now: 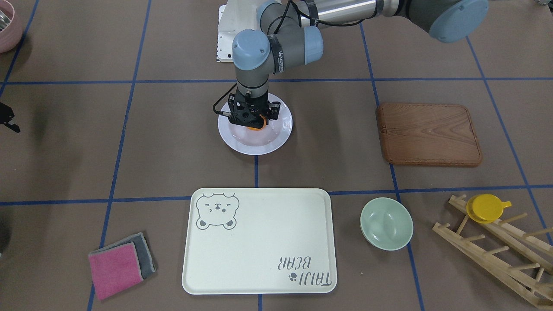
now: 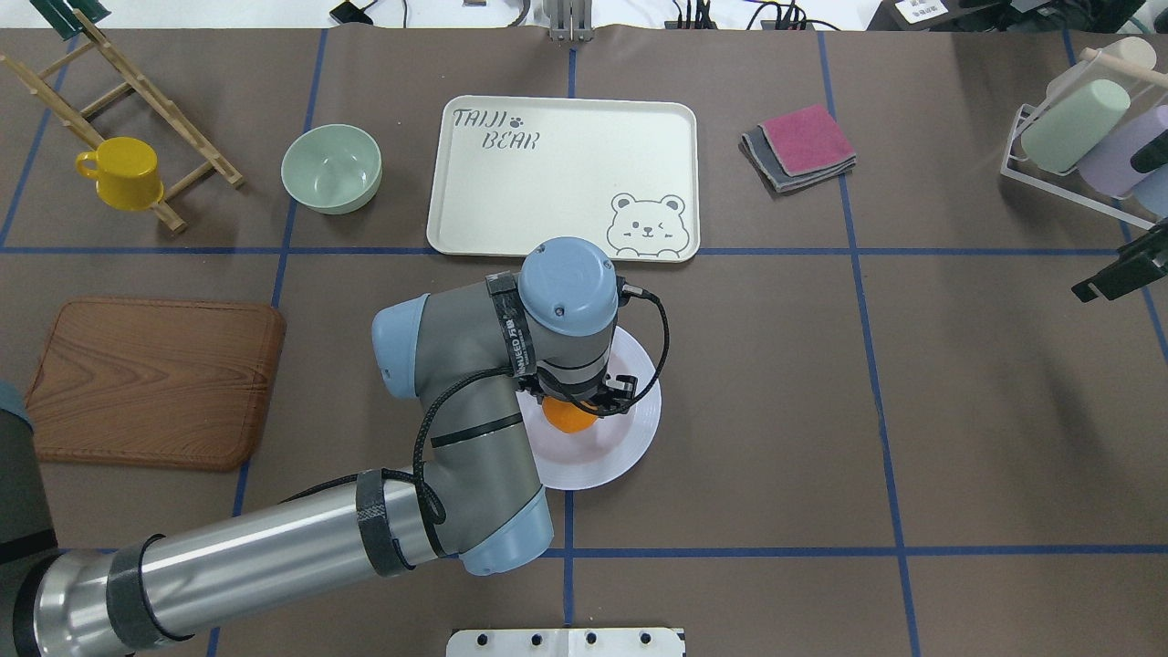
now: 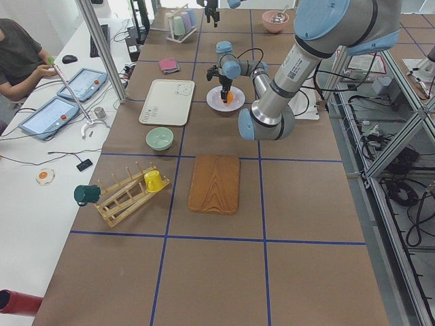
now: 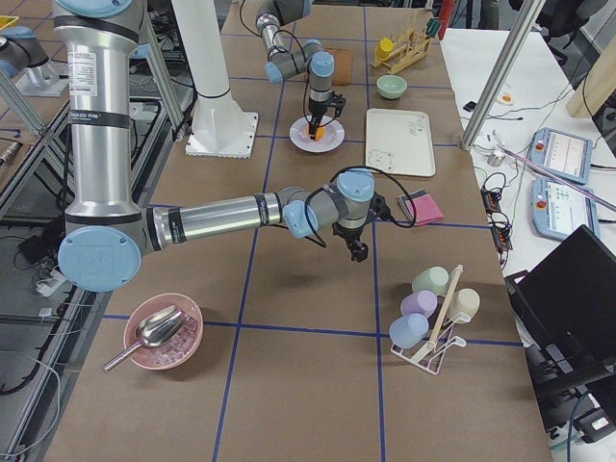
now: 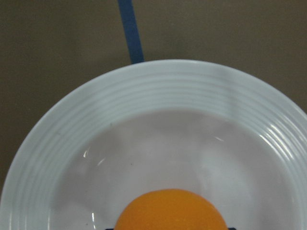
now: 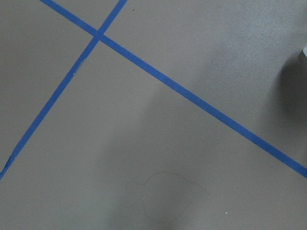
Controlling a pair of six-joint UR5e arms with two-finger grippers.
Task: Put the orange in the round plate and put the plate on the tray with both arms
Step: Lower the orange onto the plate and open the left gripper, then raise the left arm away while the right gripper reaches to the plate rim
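The orange [image 1: 255,126] sits low in the well of the white round plate [image 1: 276,141], at the middle of the table. My left gripper [image 1: 255,122] comes straight down over it, fingers shut on the orange's sides. In the left wrist view the orange [image 5: 168,211] fills the bottom edge over the ridged plate rim [image 5: 168,81]. The cream bear tray [image 1: 259,242] lies bare just beyond the plate, apart from it. My right gripper [image 2: 1121,272] hovers over bare table far to the right; I cannot tell whether its fingers are open or shut.
A wooden board [image 1: 427,134] lies on the left arm's side. A pale-green bowl [image 1: 386,223] and a wooden rack holding a yellow cup [image 1: 486,208] flank the tray. Folded pink and grey cloths [image 1: 119,265] lie on its other side. A cup rack [image 2: 1086,137] stands far right.
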